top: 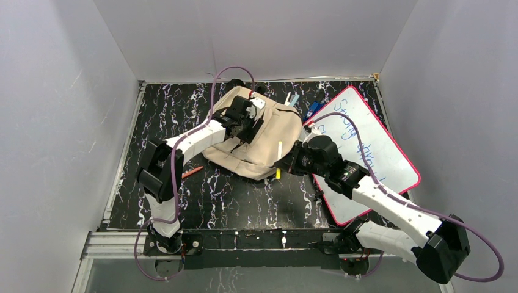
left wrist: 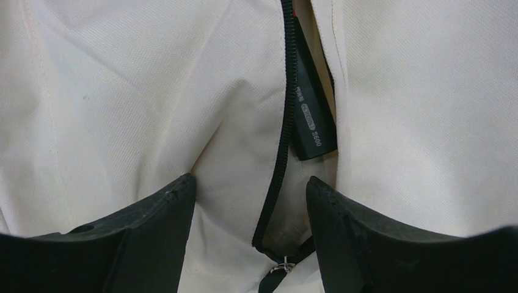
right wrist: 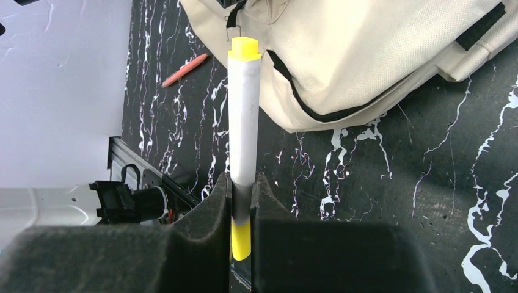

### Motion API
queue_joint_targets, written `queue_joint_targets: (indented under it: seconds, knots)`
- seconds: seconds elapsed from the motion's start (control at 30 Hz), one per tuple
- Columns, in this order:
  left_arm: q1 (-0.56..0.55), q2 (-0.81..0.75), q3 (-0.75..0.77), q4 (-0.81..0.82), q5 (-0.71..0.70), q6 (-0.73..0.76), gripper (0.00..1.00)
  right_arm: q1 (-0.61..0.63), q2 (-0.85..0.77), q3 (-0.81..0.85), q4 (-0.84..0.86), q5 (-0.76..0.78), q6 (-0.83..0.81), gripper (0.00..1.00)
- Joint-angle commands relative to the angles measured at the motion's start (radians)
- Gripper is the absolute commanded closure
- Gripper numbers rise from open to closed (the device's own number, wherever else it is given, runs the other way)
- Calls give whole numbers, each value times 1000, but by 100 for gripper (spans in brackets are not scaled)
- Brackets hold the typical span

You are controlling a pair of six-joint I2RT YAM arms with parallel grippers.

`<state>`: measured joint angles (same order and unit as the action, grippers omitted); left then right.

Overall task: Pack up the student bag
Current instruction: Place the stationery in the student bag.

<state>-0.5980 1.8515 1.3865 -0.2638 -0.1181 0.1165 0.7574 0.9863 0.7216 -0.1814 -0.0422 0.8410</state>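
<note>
Student bag (top: 269,131) lies mid-tabletop (top: 244,201), zipper (left wrist: 282,140) slit partly open. Left hand (left wrist: 250,189) is spread wide, tips pressing the fabric astride the slit. Right hand (right wrist: 243,183) clamps a white marker (right wrist: 243,110). Advice: widen the mouth first, then feed the marker in end-first along the slit.

1. Table (top: 244,201) front-centre, between the arm bases: bare, widest passage.
2. Student bag (top: 262,149) blocks centre-back. Whiteboard (top: 391,159) fills the right side, with the right arm over it.
3. Left strip: only a red pencil (top: 192,172).
4. Right gripper (right wrist: 243,183), clamping a white marker (right wrist: 243,116), crowds the bag's near edge.
5. Left gripper (left wrist: 250,189), jaws apart, straddles the zipper (left wrist: 284,122). The slit is narrow, with a black object (left wrist: 313,122) in it.
6. Small items (top: 292,97) clutter the gap behind the bag.
</note>
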Motion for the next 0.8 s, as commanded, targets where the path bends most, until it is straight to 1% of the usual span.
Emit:
queue_joint_targets:
  seconds: [0.0,0.2,0.33,0.4,0.6,0.67,0.77]
  knots:
    - [-16,-53,-8,0,-73,34,38,-2,3,7,45,-19,14,100]
    - [-16,-48,-7,61,-324,92,56,-3,-5,7,41,-10,13,100]
    - [-16,-60,-26,124,-419,132,67,-2,-2,10,44,-6,13,100]
    - [-16,-75,-38,146,-433,132,73,-2,2,13,48,-7,16,100]
    - [-16,-151,-79,189,-379,74,81,-3,51,20,136,-24,60,100]
    - [-16,-177,-100,210,-347,51,83,-2,87,41,164,-23,87,100]
    - [-16,-218,-140,257,-320,26,90,-2,157,94,168,2,127,100]
